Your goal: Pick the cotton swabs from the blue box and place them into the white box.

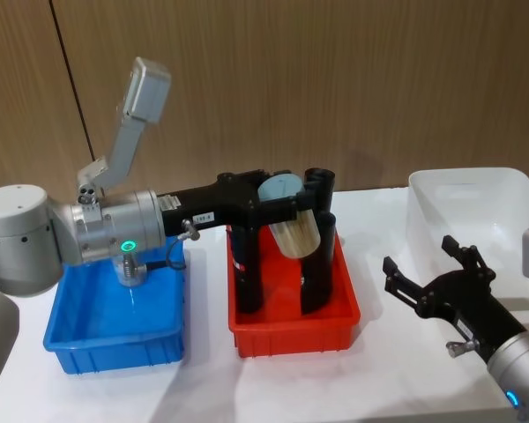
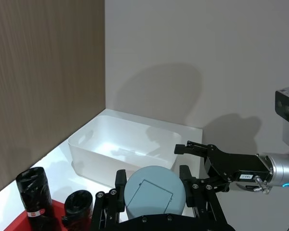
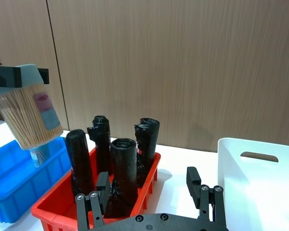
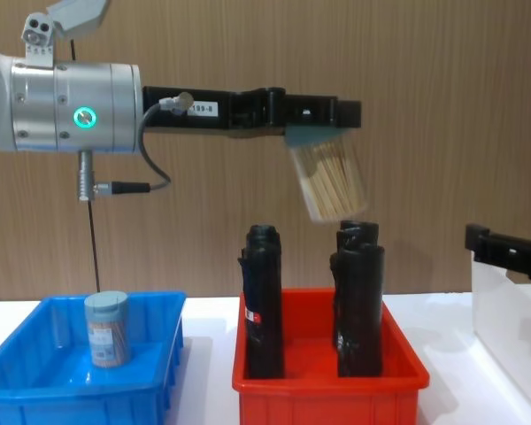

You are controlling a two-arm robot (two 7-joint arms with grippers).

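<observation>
My left gripper (image 1: 313, 201) is shut on a tub of cotton swabs (image 1: 291, 225), held tilted in the air above the black rolls in the red bin. From the chest, that tub (image 4: 327, 181) hangs lid-up just above the rolls. Its pale lid (image 2: 154, 195) fills the gap between the left fingers. A second tub of cotton swabs (image 4: 106, 329) stands upright in the blue box (image 4: 35, 390) on the left. The white box (image 1: 476, 189) sits at the far right. Just in front of it, my right gripper (image 1: 432, 273) is open and holds nothing.
A red bin (image 1: 291, 339) with several tall black rolls (image 4: 264, 301) stands between the blue box and the white box, directly under the carried tub. A wood-panel wall runs close behind the table.
</observation>
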